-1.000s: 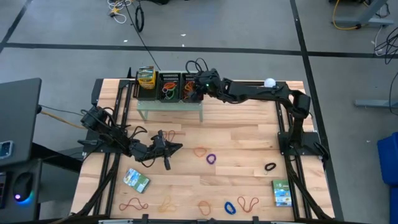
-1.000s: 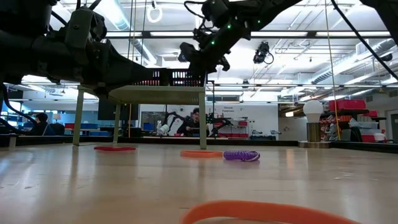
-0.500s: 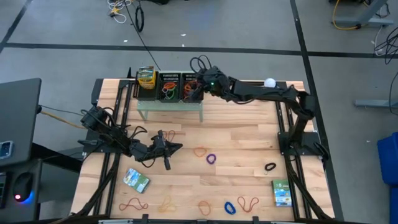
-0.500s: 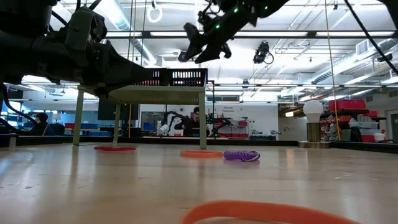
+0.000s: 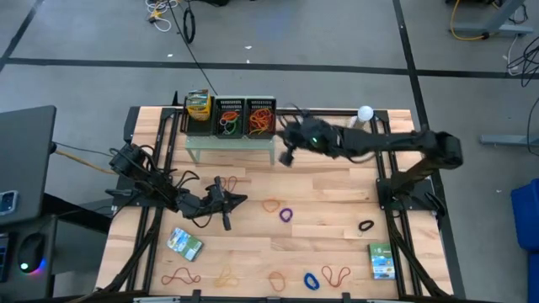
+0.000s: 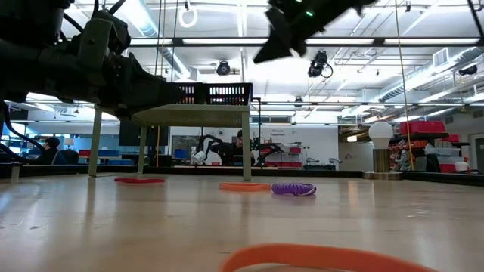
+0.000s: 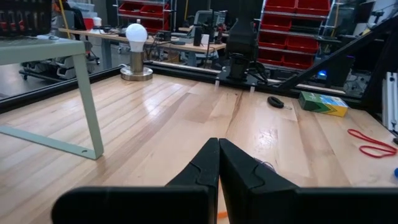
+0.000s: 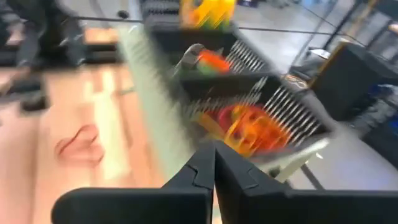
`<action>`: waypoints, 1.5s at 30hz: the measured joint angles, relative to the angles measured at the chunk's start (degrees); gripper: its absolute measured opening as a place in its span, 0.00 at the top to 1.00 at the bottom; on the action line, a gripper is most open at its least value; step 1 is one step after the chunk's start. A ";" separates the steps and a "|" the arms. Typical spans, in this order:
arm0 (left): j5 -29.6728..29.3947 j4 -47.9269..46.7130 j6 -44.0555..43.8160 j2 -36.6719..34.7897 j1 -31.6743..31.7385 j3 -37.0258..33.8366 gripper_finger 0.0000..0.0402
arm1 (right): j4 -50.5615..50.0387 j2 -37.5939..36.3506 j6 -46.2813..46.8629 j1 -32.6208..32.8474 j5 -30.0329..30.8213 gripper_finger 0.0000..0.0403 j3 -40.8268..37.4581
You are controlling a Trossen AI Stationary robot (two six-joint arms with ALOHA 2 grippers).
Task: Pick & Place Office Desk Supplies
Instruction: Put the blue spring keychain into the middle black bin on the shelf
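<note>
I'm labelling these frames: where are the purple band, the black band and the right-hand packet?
purple band [image 5: 286, 215], high view, on the loop's coil.
black band [image 5: 365, 225], high view, on the loop.
right-hand packet [image 5: 381, 261], high view, middle of its top face.

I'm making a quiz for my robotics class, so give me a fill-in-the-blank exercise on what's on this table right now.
1. The right pincer is shut and holds ____.
2. The black mesh trays stand on top of the pale-green ____.
3. The rubber band lying just right of the orange loop at mid-table is ____ in colour.
4. The left pincer sits low over the table with its fingers ____.

Missing words: nothing; shelf; purple; shut
</note>
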 joint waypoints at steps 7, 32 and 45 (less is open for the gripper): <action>0.19 -3.06 -1.23 0.04 0.00 1.32 0.97 | 14.05 -10.33 4.14 7.52 1.76 0.95 -21.40; 6.24 -20.16 -4.54 0.04 4.50 9.72 0.97 | -21.90 -17.53 51.30 33.91 15.44 0.98 -30.12; 6.24 -20.29 -4.59 0.04 4.50 9.72 0.98 | -34.10 2.97 55.24 39.65 -10.16 0.90 -16.74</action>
